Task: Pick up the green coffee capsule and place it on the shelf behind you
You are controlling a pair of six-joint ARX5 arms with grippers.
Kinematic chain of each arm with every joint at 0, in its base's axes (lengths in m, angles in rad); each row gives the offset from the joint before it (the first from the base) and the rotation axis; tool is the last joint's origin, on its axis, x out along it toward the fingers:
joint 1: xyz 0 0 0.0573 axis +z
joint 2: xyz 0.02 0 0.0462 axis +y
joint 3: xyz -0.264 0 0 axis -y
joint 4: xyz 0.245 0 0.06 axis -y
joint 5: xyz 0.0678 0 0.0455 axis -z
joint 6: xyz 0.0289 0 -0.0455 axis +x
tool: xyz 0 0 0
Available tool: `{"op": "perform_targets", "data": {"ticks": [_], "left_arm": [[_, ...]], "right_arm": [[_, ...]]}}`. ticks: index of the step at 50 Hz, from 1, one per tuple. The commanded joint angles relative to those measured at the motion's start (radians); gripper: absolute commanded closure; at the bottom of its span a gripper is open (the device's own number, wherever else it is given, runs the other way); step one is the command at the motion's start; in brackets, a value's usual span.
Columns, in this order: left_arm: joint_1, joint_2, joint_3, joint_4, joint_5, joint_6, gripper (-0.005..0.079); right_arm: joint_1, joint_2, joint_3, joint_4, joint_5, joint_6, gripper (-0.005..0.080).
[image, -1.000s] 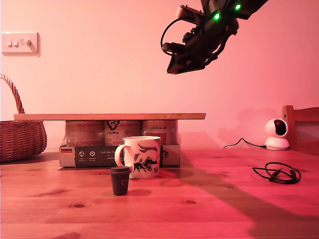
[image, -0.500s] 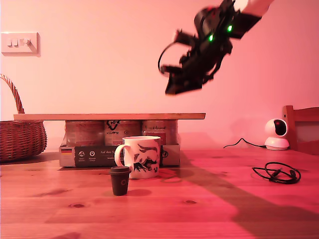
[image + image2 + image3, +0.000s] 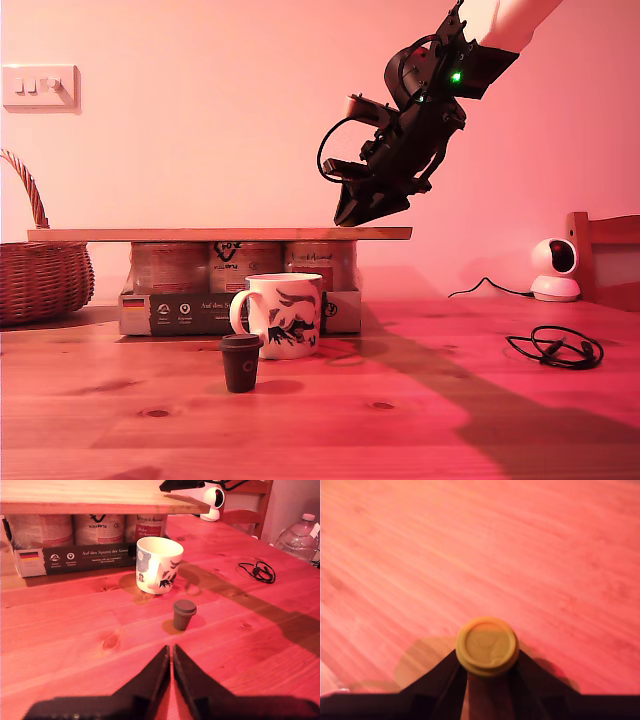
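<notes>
The green coffee capsule (image 3: 487,646), yellowish rim facing the second wrist view, sits clamped between the dark jaws of my second gripper (image 3: 487,656). Wood grain of the shelf (image 3: 520,555) fills the space beneath it. In the exterior view my second gripper (image 3: 362,210) hangs tilted just above the right end of the shelf (image 3: 200,234), and the capsule is hidden by the gripper there. My first gripper (image 3: 171,650) is shut on nothing, low over the tabletop, short of a dark capsule (image 3: 184,614). It does not show in the exterior view.
A white mug (image 3: 285,313) and the dark capsule (image 3: 241,362) stand in front of the box of cans (image 3: 240,300) holding up the shelf. A wicker basket (image 3: 40,275) is at the exterior view's left. A small camera (image 3: 553,268), coiled cable (image 3: 557,347) and chair (image 3: 605,260) are at its right.
The arm with my second gripper has come down and slightly right in the exterior view, from high above to just over the shelf's right end. The table objects have not moved.
</notes>
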Motion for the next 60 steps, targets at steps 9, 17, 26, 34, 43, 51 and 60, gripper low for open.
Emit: {"op": "perform_targets", "data": {"ticks": [9, 17, 26, 34, 43, 51, 60], "left_arm": [[-0.005, -0.007, 0.003, -0.002, 0.000, 0.005, 0.0764], [-0.005, -0.007, 0.003, -0.003, 0.000, 0.005, 0.0764], [-0.005, -0.007, 0.003, -0.003, 0.000, 0.005, 0.0764], [-0.005, -0.007, 0.003, -0.003, 0.000, 0.005, 0.0764], [-0.005, -0.007, 0.003, -0.002, 0.000, 0.005, 0.0764], [-0.005, -0.007, 0.003, -0.002, 0.000, 0.005, 0.0764], [-0.005, -0.007, 0.003, -0.002, 0.000, 0.005, 0.0764]], "right_arm": [[0.011, 0.019, -0.001, -0.020, -0.001, -0.023, 0.0516], [0.014, 0.019, -0.001, -0.020, 0.000, -0.024, 0.0378], [0.025, 0.017, 0.002, -0.025, 0.008, -0.024, 0.0362], [0.031, 0.014, 0.042, -0.063, 0.034, -0.024, 0.0361], [0.036, 0.012, 0.139, -0.182, 0.034, -0.047, 0.0361], [0.038, -0.003, 0.180, -0.277, 0.025, -0.054, 0.0336], [0.044, -0.051, 0.181, -0.356, -0.027, -0.058, 0.0324]]}}
